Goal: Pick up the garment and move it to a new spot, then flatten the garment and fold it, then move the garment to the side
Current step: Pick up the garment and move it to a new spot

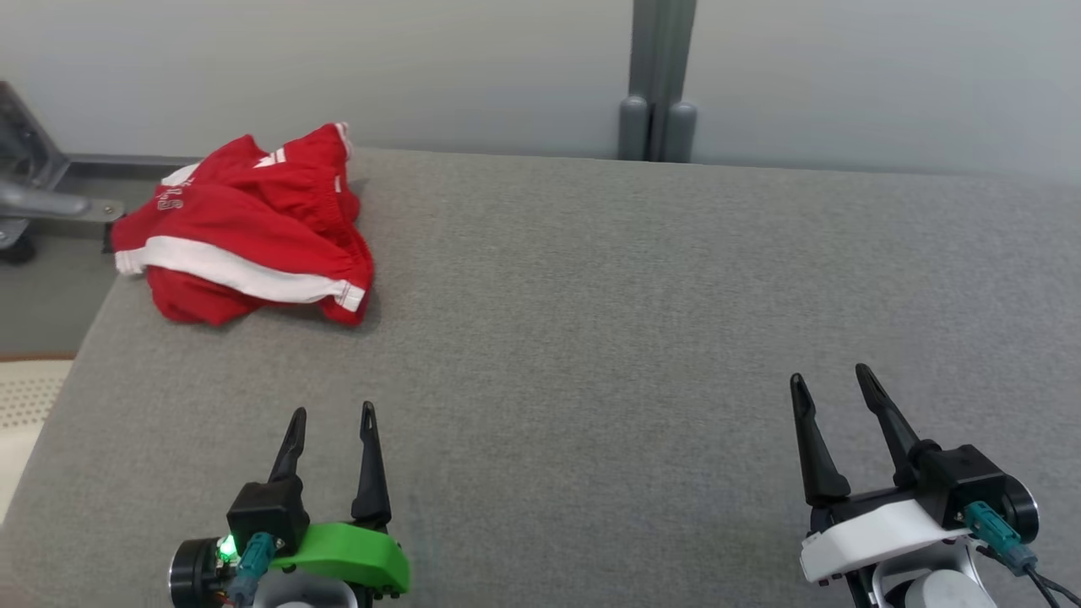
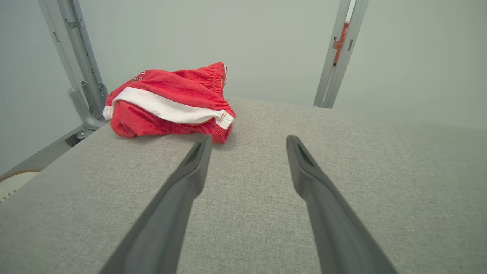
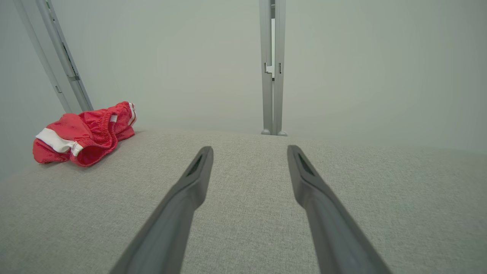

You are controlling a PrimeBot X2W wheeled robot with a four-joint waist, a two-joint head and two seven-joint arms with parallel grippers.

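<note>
Pick-up not begun. Red garment [image 1: 245, 228] lies crumpled at the far left corner of the bench [image 1: 591, 295]; my left claw [image 1: 332, 414] and right claw [image 1: 829, 376] both gape empty, well short of it. Next, I judge: left claw reaches forward, pinches a fold.

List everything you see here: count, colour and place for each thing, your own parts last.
garment: one, red with white stripes, crumpled at the table's far left corner
table: one, grey fabric top, spanning the scene
posts: two, grey, behind the table; one at the middle, one at far left
wall: one, pale grey, behind the table
panel: one, cream, perforated, beside the table's near left edge
left gripper: one, dark fingers, green casing, open, near left, empty
right gripper: one, dark fingers, white casing, open, near right, empty
</note>
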